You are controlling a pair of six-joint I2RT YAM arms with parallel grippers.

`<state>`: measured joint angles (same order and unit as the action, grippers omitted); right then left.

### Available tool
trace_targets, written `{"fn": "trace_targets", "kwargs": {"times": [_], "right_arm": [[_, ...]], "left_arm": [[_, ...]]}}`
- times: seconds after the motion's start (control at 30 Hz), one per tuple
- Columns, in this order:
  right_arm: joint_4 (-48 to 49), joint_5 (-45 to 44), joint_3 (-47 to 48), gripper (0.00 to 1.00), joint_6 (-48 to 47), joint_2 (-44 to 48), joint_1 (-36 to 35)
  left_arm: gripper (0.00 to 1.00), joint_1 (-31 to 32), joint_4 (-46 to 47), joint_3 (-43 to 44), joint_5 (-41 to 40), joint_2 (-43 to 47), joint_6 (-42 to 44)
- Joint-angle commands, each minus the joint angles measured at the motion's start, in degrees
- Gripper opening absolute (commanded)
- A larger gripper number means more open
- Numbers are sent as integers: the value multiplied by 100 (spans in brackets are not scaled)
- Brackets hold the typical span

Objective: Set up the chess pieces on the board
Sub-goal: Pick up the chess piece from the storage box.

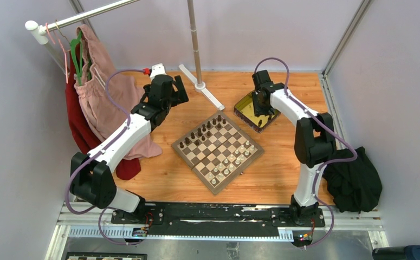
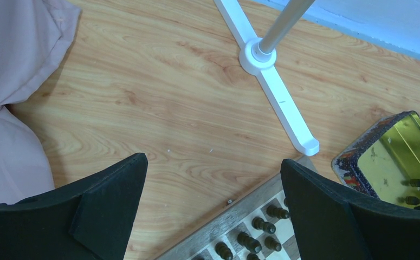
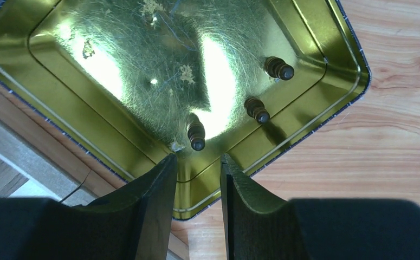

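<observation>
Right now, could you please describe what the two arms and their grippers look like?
The left arm and right arm have smooth white links joined by bulky black joint housings. A lilac cable loops along each; the left one ends in a red plug. The left gripper and right gripper each carry two matte black, wedge-shaped fingers.

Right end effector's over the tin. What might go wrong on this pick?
1. The right end effector has a narrow gap, so a finger could knock the nearest dark piece instead of straddling it.
2. That piece sits near the tin wall, so a finger may strike the rim.
3. A pushed tin could slide into the board and topple placed pieces.
</observation>
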<state>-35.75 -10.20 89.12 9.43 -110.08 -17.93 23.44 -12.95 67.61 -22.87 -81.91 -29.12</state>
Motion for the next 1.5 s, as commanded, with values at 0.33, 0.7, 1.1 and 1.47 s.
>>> {"fn": "trace_targets", "kwargs": {"times": [0.33, 0.7, 1.1, 1.47], "right_arm": [[112, 261, -90, 39, 127, -471, 201], [147, 375, -106, 38, 119, -641, 297], [147, 522, -96, 27, 126, -756, 318], [78, 497, 13, 0, 93, -637, 323]], "left_arm": [[100, 22, 110, 175, -20, -79, 39], [100, 24, 120, 207, -24, -173, 13], [100, 22, 123, 253, -33, -246, 26], [100, 28, 67, 398, 6, -298, 48]]}}
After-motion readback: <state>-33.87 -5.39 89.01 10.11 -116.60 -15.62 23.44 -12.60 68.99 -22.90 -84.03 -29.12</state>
